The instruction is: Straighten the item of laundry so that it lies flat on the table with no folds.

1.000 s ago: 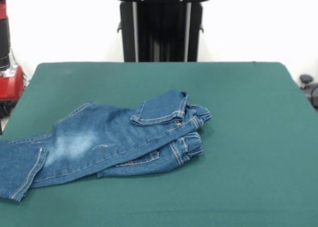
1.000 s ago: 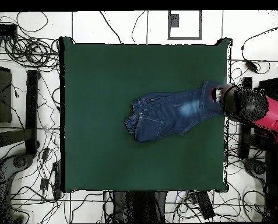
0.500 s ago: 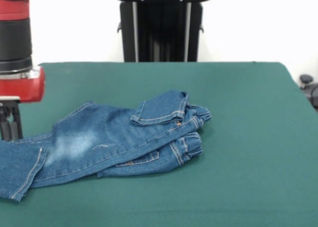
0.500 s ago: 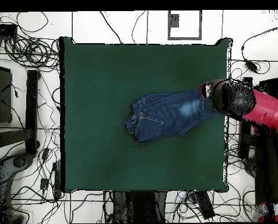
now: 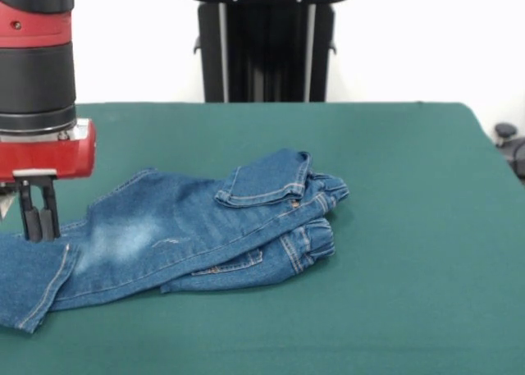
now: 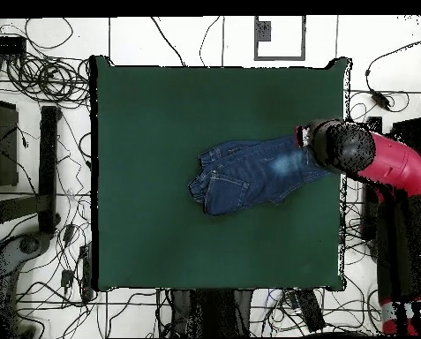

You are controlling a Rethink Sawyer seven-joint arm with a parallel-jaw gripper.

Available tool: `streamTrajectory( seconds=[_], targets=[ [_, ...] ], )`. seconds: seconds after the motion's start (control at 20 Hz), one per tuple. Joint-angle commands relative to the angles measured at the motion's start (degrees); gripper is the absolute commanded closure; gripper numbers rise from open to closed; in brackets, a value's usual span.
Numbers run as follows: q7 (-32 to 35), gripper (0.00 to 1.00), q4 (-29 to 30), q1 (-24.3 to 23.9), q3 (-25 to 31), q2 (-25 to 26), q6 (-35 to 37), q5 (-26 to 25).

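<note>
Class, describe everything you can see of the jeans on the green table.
The jeans are small, blue denim with a faded pale patch and orange-tan stitching. They lie crumpled on the table, waist end bunched and folded over, legs stretching toward the table's edge, one hem turned up. The claw stands at the leg end; whether it grips the cloth is unclear.

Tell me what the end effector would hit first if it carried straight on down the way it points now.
Most likely the jeans. The end effector points straight down, its tips at the leg end of the denim near the table edge. Whether they already touch the fabric is unclear from this angle; the overhead view hides them under the arm.
</note>
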Motion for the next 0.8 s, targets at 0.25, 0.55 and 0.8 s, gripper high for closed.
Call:
streamTrajectory(
  seconds=[0.25,0.55,0.8],
  targets=[
    [8.3,1.0,3.6,2.1,1.1,5.2,-2.4,1.0],
    [7.1,0.0,4.4,1.1,2.4,5.1,-3.5,1.2],
    [7.1,0.0,4.8,0.8,2.7,5.0,-3.9,1.4]
  ],
)
